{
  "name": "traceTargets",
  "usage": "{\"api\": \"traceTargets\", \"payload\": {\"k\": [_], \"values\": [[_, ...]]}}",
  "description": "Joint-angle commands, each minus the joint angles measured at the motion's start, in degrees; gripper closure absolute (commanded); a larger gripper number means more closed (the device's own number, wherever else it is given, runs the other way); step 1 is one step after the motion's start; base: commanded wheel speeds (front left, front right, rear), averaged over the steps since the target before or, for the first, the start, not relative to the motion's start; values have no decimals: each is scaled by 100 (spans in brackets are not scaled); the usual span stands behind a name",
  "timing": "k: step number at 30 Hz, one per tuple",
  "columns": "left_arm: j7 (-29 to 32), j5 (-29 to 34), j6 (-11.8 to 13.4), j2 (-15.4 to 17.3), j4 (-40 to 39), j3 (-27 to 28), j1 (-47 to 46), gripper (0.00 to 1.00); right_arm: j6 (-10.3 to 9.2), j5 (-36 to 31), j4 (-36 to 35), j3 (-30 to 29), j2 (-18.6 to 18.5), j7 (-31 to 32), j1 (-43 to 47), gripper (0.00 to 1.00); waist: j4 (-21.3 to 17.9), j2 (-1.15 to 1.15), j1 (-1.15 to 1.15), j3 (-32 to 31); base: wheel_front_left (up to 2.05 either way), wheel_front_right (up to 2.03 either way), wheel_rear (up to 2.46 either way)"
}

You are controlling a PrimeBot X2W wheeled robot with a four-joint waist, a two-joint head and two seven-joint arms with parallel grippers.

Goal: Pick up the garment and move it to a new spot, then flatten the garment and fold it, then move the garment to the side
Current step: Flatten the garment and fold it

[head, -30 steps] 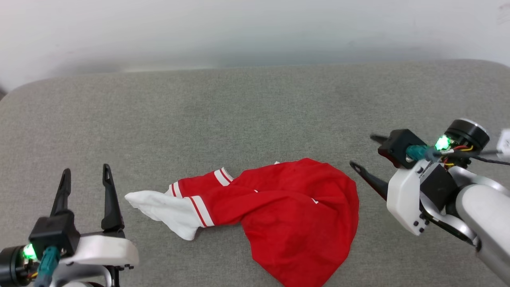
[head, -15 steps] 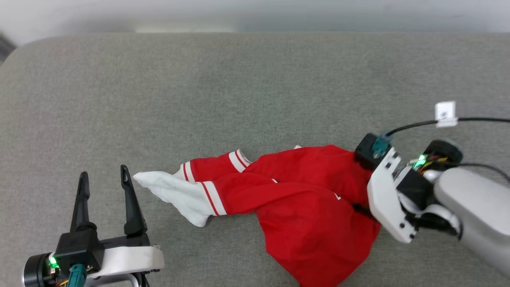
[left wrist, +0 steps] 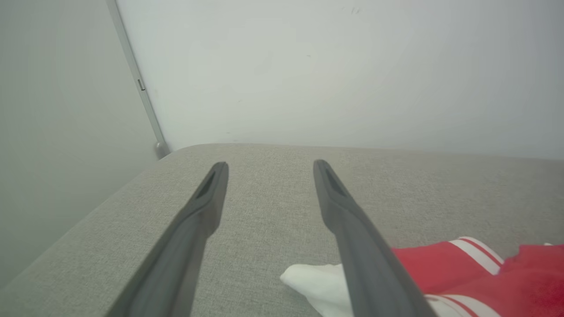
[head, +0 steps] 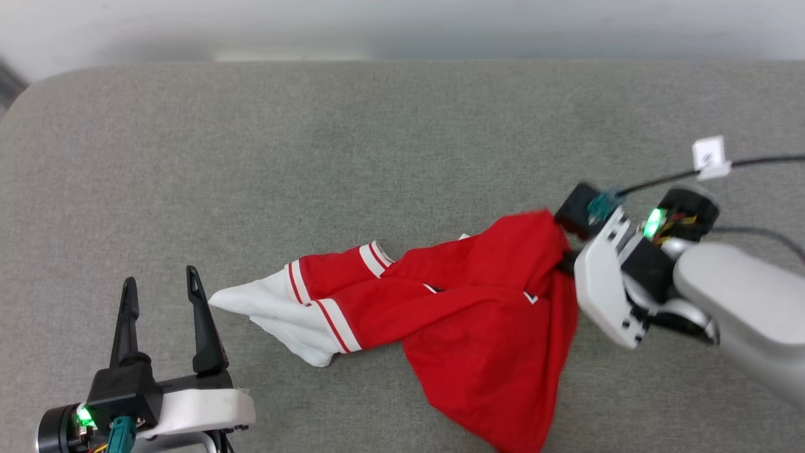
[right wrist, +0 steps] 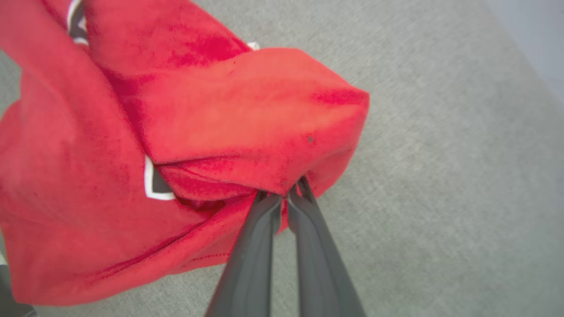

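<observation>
On grey cushion (head: pixel 377 157), garment (head: pixel 478 314) pinched by red edge in right gripper (right wrist: pixel 285 193), white sleeve (head: pixel 264 308) near splayed left gripper (head: pixel 160 280).

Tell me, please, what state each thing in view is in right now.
garment, crumpled, not yet flattened; one red edge pinched and raised, white sleeve lying on the grey cushion.
right pincer, shut on the garment's red edge.
left pincer, open, holding nothing, near the white sleeve's end.
</observation>
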Motion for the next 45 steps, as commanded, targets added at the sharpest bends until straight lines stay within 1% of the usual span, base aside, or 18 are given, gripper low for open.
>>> {"api": "traceTargets", "payload": {"k": [1,4,7,9,11,16,20,22,24,27,28,32,33,34,35,36,39,45], "values": [[-15,82,-81,-76,23,90,100,0,-4,-49,-45,-2,-89,-274,-303,100,-117,0,0,-200,0,0,0],[-15,137,-187,-146,46,203,189,0,-4,-40,-235,1,-258,-555,-540,100,-188,0,0,-374,0,0,0],[-15,187,-265,-246,56,282,313,0,-4,-110,-597,6,-541,-722,-646,100,-255,0,0,-517,0,0,0],[-15,205,-314,-285,57,335,408,0,-4,-88,-926,6,-760,-795,-557,100,-307,0,0,-604,0,0,0],[-15,216,-317,-302,53,357,456,0,-4,-83,-1097,-5,-887,-817,-478,100,-336,0,0,-643,0,0,0],[-15,238,-387,-416,74,439,684,0,-4,-58,-1932,-72,-1527,-730,291,100,-493,0,0,-821,0,0,0],[-15,276,-423,-449,89,499,793,0,-4,96,-2183,-144,-1829,-625,1326,100,-575,0,0,-899,0,0,0],[-15,282,-456,-464,103,512,797,0,-4,99,-2147,-177,-1862,-594,1888,100,-583,0,0,-925,0,0,0],[-15,312,-472,-477,113,524,800,0,-4,295,-2027,-298,-1770,-660,2474,100,-587,0,0,-941,0,0,0],[-15,340,-509,-491,124,536,797,0,-4,311,-1715,-426,-1599,-683,3172,100,-579,0,0,-941,0,0,0],[-15,352,-519,-494,129,540,799,0,-3,351,-1592,-502,-1512,-719,3372,100,-576,0,0,-936,0,0,0],[-15,380,-528,-510,148,568,838,0,-4,68,-1199,-848,-1246,-873,3741,100,-596,0,0,-922,0,0,0],[-15,385,-532,-513,152,571,855,0,-4,4,-1138,-993,-1181,-952,3801,86,-607,0,0,-924,0,0,0],[-15,387,-533,-515,157,583,878,0,-4,-33,-1102,-1160,-1132,-1003,3845,52,-617,0,0,-930,0,0,0],[-15,386,-531,-516,163,586,902,0,-4,-113,-1103,-1314,-1121,-1055,3850,7,-624,0,0,-937,0,0,0],[-15,382,-539,-517,170,587,918,0,-4,-180,-1121,-1496,-1124,-1094,3831,0,-629,0,0,-946,0,0,0],[-15,397,-547,-521,183,598,924,0,-4,-387,-1357,-2042,-1239,-1127,3789,0,-634,0,0,-974,0,0,0],[-15,432,-545,-529,171,539,850,0,-3,-803,-2275,-3163,-1502,-794,3474,0,-579,0,0,-942,0,0,0]]}}
